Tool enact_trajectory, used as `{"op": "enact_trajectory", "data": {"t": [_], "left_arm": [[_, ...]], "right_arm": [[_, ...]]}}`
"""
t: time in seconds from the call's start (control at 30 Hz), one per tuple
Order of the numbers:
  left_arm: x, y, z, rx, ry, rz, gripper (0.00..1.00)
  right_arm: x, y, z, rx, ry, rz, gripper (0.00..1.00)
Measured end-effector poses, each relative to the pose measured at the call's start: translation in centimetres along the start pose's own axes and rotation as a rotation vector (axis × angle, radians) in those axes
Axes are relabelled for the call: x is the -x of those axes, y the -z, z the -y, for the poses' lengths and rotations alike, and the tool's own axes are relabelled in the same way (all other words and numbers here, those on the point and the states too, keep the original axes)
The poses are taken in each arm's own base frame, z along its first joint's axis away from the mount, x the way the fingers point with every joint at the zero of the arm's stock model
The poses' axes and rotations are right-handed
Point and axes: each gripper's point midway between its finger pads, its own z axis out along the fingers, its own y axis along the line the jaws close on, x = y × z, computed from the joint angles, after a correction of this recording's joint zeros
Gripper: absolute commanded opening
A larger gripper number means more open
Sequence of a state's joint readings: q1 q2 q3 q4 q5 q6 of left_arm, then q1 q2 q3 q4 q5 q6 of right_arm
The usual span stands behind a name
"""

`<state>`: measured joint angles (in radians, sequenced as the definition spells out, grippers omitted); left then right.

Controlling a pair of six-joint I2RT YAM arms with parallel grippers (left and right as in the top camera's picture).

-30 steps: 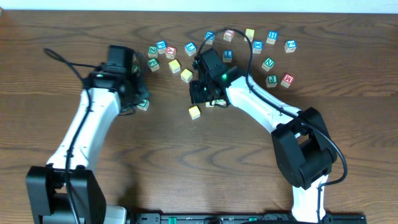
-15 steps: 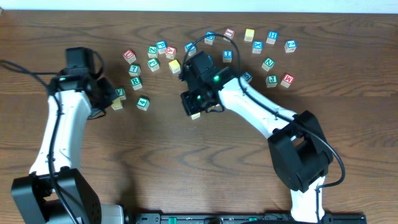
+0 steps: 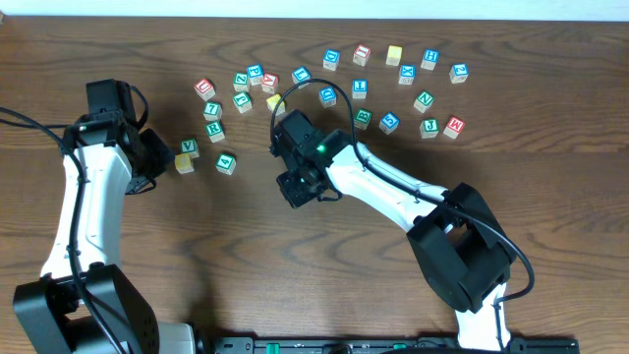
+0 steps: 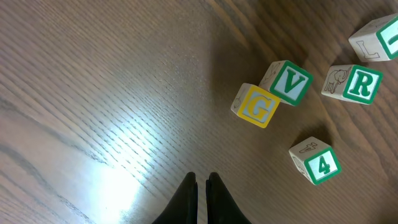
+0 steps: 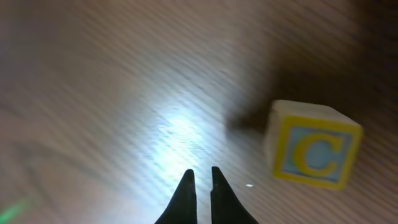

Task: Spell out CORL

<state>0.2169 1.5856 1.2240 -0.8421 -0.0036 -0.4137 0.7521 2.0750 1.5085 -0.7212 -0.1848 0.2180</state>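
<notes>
In the right wrist view a yellow-edged cube with a yellow C on a blue face [image 5: 314,152] lies on the wood, right of my right gripper [image 5: 199,175], which is shut and empty. In the overhead view my right gripper [image 3: 295,187] hides that cube. My left gripper [image 3: 149,167] is shut and empty, left of a yellow G cube [image 3: 184,164], a green V cube [image 3: 187,147] and a green 4 cube [image 3: 226,163]. A white cube with a green R [image 3: 214,131] lies above them. The left wrist view shows the G [image 4: 256,107], V [image 4: 286,81], 4 [image 4: 316,163] and R [image 4: 354,84] beyond my shut fingers [image 4: 200,178].
Many more letter cubes lie scattered across the far half of the table, among them a yellow-topped one [image 3: 276,102], another yellow-topped one [image 3: 394,54] and a blue C cube [image 3: 327,95]. A cube with an outlined L on its side [image 4: 379,37] is at the left wrist view's corner.
My left arm swung left, away from the block cluster. My right gripper moved down and left, coming over the yellow cube, which has stayed near the table's middle.
</notes>
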Motion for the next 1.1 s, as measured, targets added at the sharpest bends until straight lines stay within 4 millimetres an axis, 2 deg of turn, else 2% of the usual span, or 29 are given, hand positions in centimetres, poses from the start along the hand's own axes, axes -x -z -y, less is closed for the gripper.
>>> {"op": "enact_trajectory", "data": {"t": [0.33,0.57,0.83,1.1], "left_arm": [[-0.1,0.0,-0.1,0.003,0.0,-0.006,0.07],[-0.1,0.0,-0.1,0.003,-0.001,-0.006,0.07],[-0.1,0.0,-0.1,0.003,-0.001,-0.006,0.08],[-0.2,0.0,-0.1,0.005,-0.001,-0.01,0.07]], "right_arm": [[0.6,0.0,2.2,-0.125,0.0,0.035,0.05],[1.3,0.0,2.4,-0.138,0.004,0.067,0.04],[1.6,-1.0,2.8,-0.151,0.004,0.076,0.04],[2.1,-0.8,3.5,-0.18,-0.002,0.097,0.04]]}}
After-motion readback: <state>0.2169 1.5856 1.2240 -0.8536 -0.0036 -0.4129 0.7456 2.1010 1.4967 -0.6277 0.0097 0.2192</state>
